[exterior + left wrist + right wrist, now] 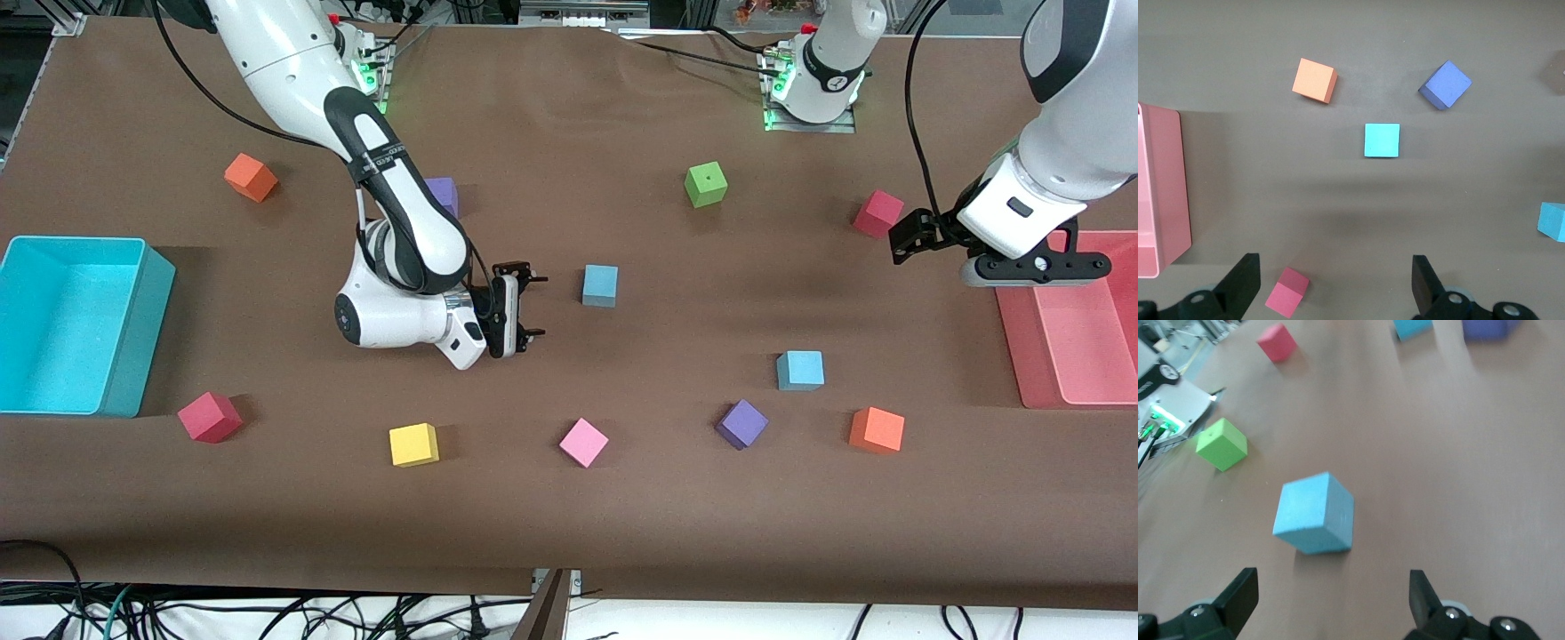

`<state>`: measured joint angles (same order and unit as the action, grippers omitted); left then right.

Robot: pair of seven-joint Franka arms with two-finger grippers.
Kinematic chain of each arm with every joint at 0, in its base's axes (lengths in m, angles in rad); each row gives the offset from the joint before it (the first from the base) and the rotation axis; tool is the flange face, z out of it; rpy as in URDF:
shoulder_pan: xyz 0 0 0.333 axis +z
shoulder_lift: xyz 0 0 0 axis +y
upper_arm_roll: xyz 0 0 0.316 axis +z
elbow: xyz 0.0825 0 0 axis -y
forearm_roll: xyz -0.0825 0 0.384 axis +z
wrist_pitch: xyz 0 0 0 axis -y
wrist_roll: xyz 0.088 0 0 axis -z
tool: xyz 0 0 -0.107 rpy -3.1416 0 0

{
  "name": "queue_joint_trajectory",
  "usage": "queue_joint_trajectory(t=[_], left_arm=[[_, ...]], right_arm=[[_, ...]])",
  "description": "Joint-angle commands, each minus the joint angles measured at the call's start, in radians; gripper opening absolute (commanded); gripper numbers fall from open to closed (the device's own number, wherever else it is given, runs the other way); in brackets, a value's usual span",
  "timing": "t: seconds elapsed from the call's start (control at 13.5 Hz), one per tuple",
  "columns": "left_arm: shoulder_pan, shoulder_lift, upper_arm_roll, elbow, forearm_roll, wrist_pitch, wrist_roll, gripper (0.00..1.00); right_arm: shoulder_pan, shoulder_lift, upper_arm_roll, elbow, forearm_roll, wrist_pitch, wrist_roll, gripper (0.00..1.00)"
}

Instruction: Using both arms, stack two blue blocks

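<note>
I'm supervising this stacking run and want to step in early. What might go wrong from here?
1. The open right gripper faces the sky-blue foam cube at mid-table from the side; advancing low might push it rather than straddle it.
2. The other sky-blue foam cube has a violet foam cube and an orange foam cube close by; the open left gripper, high over the table beside the pink bin, might clip one.
</note>
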<state>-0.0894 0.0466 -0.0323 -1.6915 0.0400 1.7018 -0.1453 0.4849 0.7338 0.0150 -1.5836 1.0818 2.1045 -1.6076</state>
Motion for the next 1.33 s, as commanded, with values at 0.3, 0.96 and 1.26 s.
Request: queue_joint_trajectory(t=[0.3, 0.96, 1.26], left_arm=[[-0.001, -0.001, 0.005, 0.015, -0.022, -0.030, -0.002, 1.00], [-0.003, 0.038, 0.000, 0.004, -0.023, -0.022, 0.000, 1.00], [-0.006, 0.146, -0.003, 0.001, -0.023, 0.070, -0.002, 1.00]], right_arm=[[-0.011, 0.038, 0.008, -0.058, 0.253, -0.004, -0.441, 1.00], [0.004, 0.090, 0.017, -0.087, 0.342, -0.001, -0.598, 1.00], [0.021, 0.104, 0.017, -0.085, 0.348, 0.008, -0.598, 1.00]])
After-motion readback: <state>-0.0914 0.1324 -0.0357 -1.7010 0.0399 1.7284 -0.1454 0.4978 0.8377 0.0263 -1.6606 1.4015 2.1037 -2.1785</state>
